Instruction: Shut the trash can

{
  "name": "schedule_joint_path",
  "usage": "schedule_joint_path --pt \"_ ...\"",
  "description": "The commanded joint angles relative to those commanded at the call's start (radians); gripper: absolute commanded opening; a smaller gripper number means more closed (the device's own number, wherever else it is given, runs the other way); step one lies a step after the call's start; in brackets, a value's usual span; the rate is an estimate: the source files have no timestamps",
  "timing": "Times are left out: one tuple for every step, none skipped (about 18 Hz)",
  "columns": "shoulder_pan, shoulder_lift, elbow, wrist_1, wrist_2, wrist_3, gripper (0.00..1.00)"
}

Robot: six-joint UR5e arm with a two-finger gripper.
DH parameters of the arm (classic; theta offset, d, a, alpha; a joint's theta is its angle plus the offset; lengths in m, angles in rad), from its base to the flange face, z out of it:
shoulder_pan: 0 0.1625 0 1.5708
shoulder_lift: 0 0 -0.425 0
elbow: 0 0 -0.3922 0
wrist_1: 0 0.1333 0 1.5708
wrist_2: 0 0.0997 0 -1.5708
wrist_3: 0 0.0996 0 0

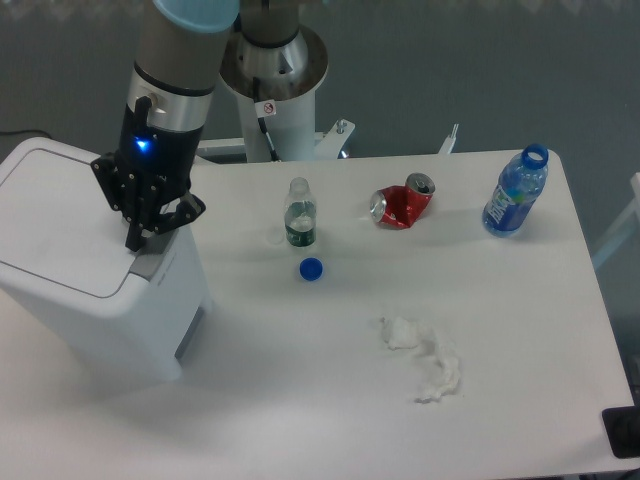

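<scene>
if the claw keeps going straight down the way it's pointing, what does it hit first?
Most likely the trash can: the claw points downward at the front edge of its flat white lid, right by the grey latch tab. From this single view I can't tell whether the fingertips already touch.

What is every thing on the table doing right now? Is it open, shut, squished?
Big white boxy plastic trash can: lid down, looks shut.
Black two-finger gripper: fingers close together, at the can's grey latch.
Small clear bottle: upright, uncapped.
Blue cap: loose on table.
Red can: crushed, lying down.
Blue bottle: upright, uncapped.
White tissue: crumpled.
</scene>
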Motion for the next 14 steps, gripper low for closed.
schedule_joint_path --pt "0.006 0.003 0.005 0.000 0.000 0.000 0.53" --pt "0.017 0.009 0.006 0.000 0.000 0.000 0.63" --pt "0.029 0.012 0.009 0.000 0.000 0.000 0.77" --pt "0.047 0.014 0.014 0.000 0.000 0.002 0.89" --pt "0.075 0.012 0.015 0.002 0.002 0.008 1.00" --pt "0.107 0.011 0.015 0.002 0.002 0.014 1.00" --pt "0.144 0.009 0.017 0.002 0.002 0.029 1.00" --pt "0.175 0.000 0.017 0.006 0.006 0.060 1.00" --pt "0.201 -0.012 0.020 0.011 0.009 0.113 1.00" --pt "0.224 -0.034 0.022 0.012 0.020 0.161 1.00" --pt "0.241 -0.050 0.026 0.012 0.053 0.181 1.00" --pt "0.252 -0.067 0.037 0.012 0.104 0.189 1.00" --pt "0.262 -0.086 0.046 0.015 0.147 0.192 1.00" --pt "0.273 -0.113 0.057 0.020 0.181 0.204 1.00"
